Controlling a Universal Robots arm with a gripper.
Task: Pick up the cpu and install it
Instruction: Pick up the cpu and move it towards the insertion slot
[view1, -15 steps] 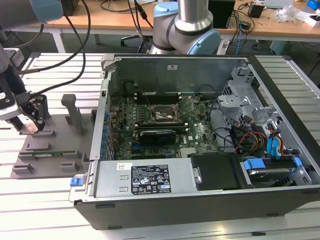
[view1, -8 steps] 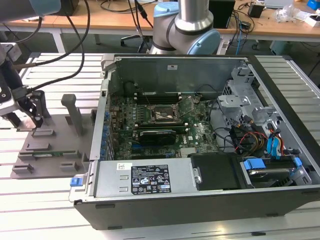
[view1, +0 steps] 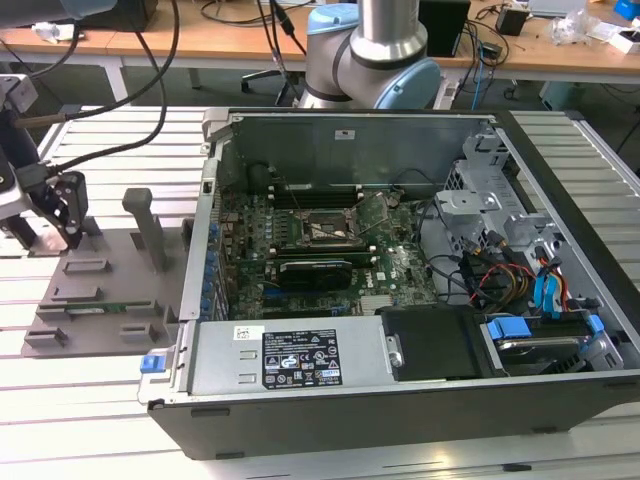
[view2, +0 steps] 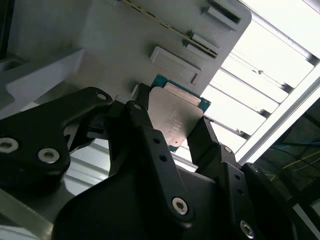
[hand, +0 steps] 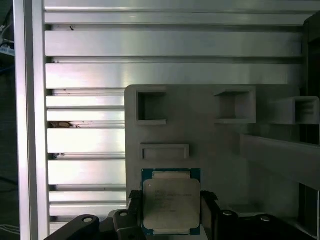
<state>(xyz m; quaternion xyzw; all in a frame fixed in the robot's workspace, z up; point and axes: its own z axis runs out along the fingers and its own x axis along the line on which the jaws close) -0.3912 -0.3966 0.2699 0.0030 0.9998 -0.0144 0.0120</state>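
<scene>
**Cpu pinched at the tray**

Gripper (hand: 171, 206) fingers (hand: 209, 209) press against two opposite edges of the cpu (hand: 171, 200), so the chip is clamped between them. Its silvery top faces the camera in both wrist views. Just behind it is the grey tray (hand: 220, 145) with its raised pockets, resting on the slatted metal table (hand: 85, 75). The cpu is held clear of the tray. In the exterior view the gripper sits low over the tray at the exterior view's left. It is well apart from the open case (view1: 350, 130), where the socket (view1: 325, 228) lies on the board.
</scene>
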